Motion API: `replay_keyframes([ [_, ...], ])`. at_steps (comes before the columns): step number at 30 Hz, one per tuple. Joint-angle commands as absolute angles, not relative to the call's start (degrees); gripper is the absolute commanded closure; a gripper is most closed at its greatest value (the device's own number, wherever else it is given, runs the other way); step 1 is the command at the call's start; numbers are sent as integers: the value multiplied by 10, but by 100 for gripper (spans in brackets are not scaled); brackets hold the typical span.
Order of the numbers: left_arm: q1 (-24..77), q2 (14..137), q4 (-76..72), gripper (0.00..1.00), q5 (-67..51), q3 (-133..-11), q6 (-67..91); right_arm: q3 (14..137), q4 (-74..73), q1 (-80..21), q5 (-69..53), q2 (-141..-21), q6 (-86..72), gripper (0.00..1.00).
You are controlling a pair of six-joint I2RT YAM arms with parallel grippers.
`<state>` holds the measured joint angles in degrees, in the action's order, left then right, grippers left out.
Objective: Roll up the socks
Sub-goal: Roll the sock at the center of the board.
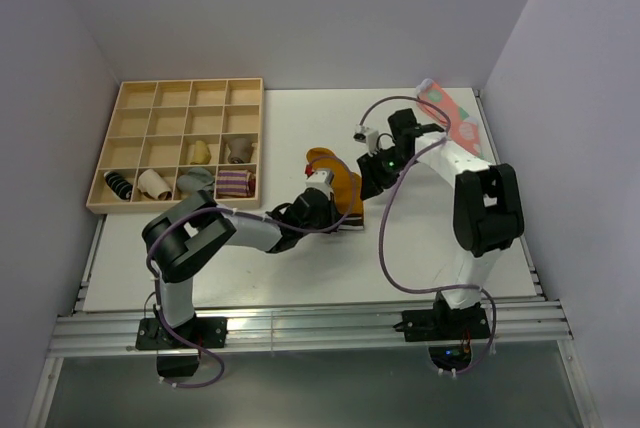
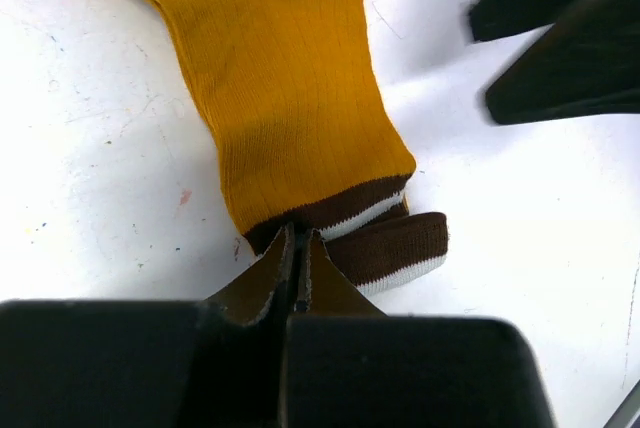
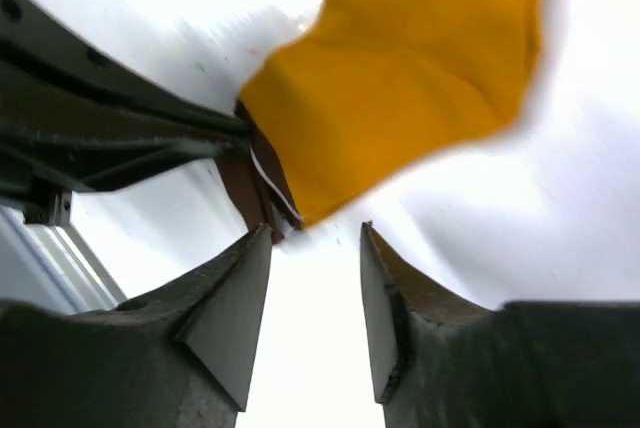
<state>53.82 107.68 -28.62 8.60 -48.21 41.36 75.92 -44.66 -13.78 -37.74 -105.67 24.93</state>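
The mustard-orange sock (image 1: 342,184) lies flat near the table's middle, with its dark brown, white-striped cuff toward the near side. My left gripper (image 1: 335,216) is shut on the edge of that cuff, as the left wrist view (image 2: 297,240) shows; the sock body (image 2: 290,98) stretches away from it, and a second cuff layer (image 2: 400,248) lies beside the jaws. My right gripper (image 1: 368,184) is open and empty just right of the sock. In the right wrist view its gripper (image 3: 315,233) hovers just short of the sock's edge (image 3: 400,68).
A wooden compartment tray (image 1: 125,98) at the back left holds several rolled sock bundles. A pink spotted sock (image 1: 455,118) lies at the back right behind the right arm. The right fingers (image 2: 570,58) show dark at the left wrist view's upper right.
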Motion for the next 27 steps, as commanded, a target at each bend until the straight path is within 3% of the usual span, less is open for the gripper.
replay_keyframes([
  [1,543,1082,-171,100,69,-500,423,717,-385,-131,-372,-984,261,53],
  [9,520,1086,-84,100,11,-546,443,614,-322,-132,-383,-876,314,64],
  [18,468,1100,-2,100,-99,-605,437,552,-314,-152,-399,-817,437,59],
  [27,426,1114,55,100,-178,-629,418,459,-231,-279,-306,-775,452,59],
])
